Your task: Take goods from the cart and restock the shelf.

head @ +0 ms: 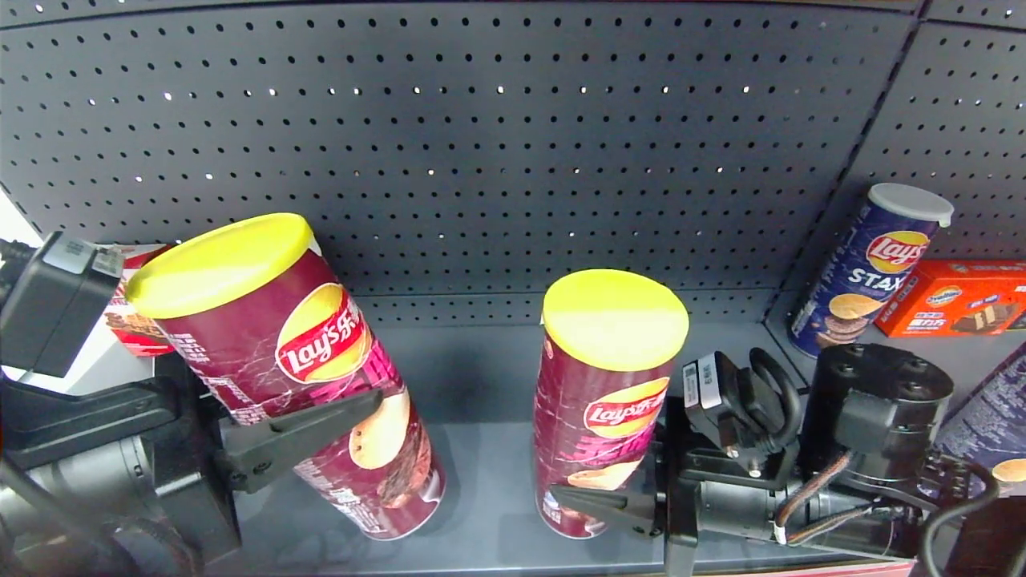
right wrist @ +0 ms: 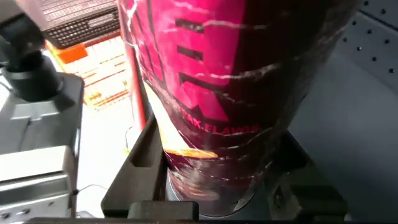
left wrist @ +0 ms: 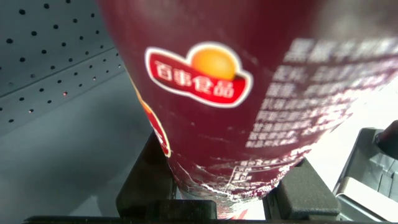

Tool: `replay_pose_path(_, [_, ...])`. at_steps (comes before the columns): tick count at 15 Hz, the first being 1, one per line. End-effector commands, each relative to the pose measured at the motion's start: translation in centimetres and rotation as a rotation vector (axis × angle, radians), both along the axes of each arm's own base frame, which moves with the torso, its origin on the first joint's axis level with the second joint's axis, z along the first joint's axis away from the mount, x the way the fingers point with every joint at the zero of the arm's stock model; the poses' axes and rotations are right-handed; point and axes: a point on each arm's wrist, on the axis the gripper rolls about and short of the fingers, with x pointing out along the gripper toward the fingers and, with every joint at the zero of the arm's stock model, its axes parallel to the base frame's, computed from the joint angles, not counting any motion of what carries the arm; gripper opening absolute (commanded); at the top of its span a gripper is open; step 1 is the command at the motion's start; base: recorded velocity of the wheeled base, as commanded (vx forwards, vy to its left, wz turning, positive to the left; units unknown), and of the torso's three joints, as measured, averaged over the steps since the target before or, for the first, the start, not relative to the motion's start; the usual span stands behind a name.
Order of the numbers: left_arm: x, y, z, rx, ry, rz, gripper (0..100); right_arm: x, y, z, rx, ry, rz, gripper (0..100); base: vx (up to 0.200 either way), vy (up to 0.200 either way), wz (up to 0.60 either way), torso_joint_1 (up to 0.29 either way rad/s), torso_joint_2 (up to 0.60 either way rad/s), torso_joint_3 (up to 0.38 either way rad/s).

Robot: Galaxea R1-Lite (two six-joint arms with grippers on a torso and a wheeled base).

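Nearest in, the left claw [head: 321, 425] comes in low from the left side, arm level, and it's clamped across the lower half of the left can [head: 280, 353], one black finger [head: 296, 437] lying right over the label. That can is tipped, yellow lid [head: 216, 260] leaning away to the left, base down by the shelf [head: 481, 449], and I can't tell whether it touches. The left wrist view is tight on it: dark red wall [left wrist: 249, 93], a red badge with an orange disc and white characters, and a block of white small print too fine to make out, fingers [left wrist: 146, 186] pressed to either side. Across on the right, the right claw [head: 593, 489] reaches in sideways, wrist level, and grips the right can [head: 601, 409] near its foot. This one stands upright on the shelf deck, yellow lid [head: 616, 319] flat on top, the same red-and-yellow oval logo on dark red. From the right wrist view the can [right wrist: 236, 93] shows bright magenta print and fills the gap between the fingers [right wrist: 140, 162]. The two cans stand well apart. Farther back, a red box [head: 132, 320] peeks out behind the left can; off to the right in the next bay, a blue can [head: 866, 272] with a white lid leans by an orange box [head: 954, 296]. Behind it all, the grey pegboard [head: 481, 144].
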Motion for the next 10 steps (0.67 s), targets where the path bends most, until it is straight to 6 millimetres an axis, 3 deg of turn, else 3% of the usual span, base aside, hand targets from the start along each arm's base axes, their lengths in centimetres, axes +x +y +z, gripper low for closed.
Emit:
replay_pose_path(1, [0.1,0.0,0.0,0.0,0.002,0.0,0,1.2,0.4,-1.7,-0.022,0.025,-0.015,0,0.0,0.0,0.0,0.0,0.0,0.0])
replay_pose_path(10, [0.1,0.0,0.2,-0.017,0.009,0.001,0,1.7,0.9,-2.7,-0.03,0.032,-0.024,0,0.0,0.0,0.0,0.0,0.0,0.0])
